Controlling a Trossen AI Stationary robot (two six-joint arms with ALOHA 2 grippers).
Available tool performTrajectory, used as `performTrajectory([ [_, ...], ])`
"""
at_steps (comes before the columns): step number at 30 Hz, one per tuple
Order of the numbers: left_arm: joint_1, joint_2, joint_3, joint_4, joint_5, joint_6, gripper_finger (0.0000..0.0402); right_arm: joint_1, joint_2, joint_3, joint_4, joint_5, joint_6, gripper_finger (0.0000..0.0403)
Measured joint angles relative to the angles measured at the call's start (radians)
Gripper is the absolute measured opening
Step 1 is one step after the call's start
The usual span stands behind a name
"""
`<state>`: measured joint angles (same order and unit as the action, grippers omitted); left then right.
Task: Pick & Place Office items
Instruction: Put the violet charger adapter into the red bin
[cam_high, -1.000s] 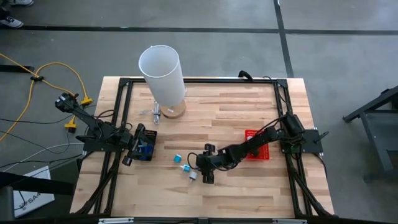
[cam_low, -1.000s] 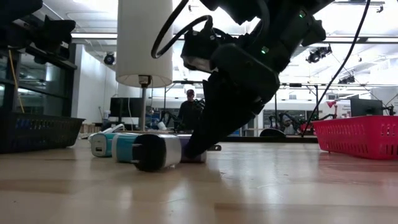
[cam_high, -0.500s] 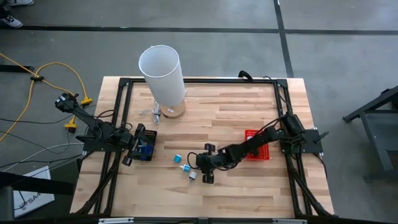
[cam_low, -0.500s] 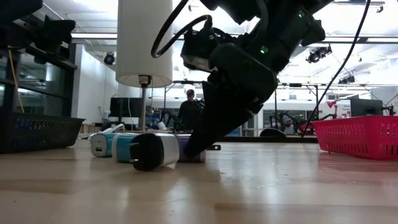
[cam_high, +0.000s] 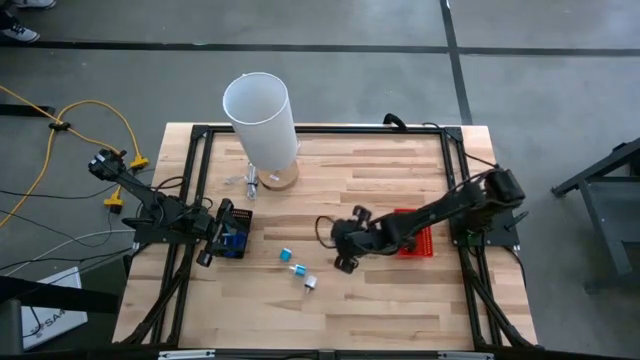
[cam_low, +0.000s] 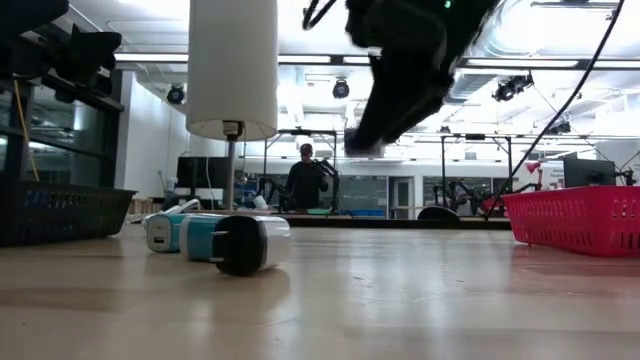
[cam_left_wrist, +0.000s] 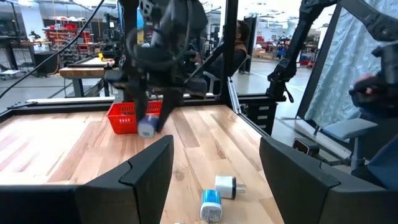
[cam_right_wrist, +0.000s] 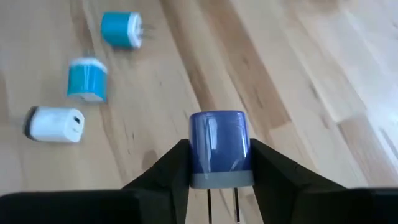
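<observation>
Right pincer pinching a small blue-violet plug adapter with a grey base, lifted clear of the light wooden plank surface — seen in the high view just beside the red mesh basket, between it and the loose pieces. Left on the planks, close together: a teal-and-white plug with prongs, a teal-and-white block and a white adapter with a black end; in the low view, the white one nearest, the teal ones behind. Left pincer partly open, resting at the surface's left edge over a dark mesh tray holding blue items. Tall white cylinder on a wooden base at the far side — well apart from both arms.
</observation>
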<state>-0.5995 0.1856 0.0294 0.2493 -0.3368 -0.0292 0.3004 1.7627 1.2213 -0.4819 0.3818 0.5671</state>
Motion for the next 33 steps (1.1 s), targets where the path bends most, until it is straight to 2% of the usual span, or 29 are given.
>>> performTrajectory([
  [3,0.000,0.001,0.000,0.001,0.000,0.000,0.0233,0.004,-0.054,-0.003,-0.090,0.029,0.092,0.0127],
  [8,0.000,0.002,0.000,0.008,0.000,0.000,0.0233,0.034,-0.146,-0.037,-0.236,0.161,0.267,0.0125],
  [13,0.000,0.003,0.000,0.015,0.000,0.000,0.0233,0.080,-0.220,-0.124,-0.355,0.246,0.498,0.0129],
  [21,0.000,0.004,0.000,0.015,0.000,0.000,0.0233,0.175,-0.331,-0.274,-0.425,0.282,0.828,0.0128],
  [26,0.000,0.004,0.000,0.018,0.000,0.000,0.0233,0.242,-0.334,-0.315,-0.495,0.275,1.018,0.0127],
  [33,0.000,0.004,0.000,0.021,0.000,0.000,0.0233,0.316,-0.332,-0.369,-0.501,0.263,1.219,0.0127],
])
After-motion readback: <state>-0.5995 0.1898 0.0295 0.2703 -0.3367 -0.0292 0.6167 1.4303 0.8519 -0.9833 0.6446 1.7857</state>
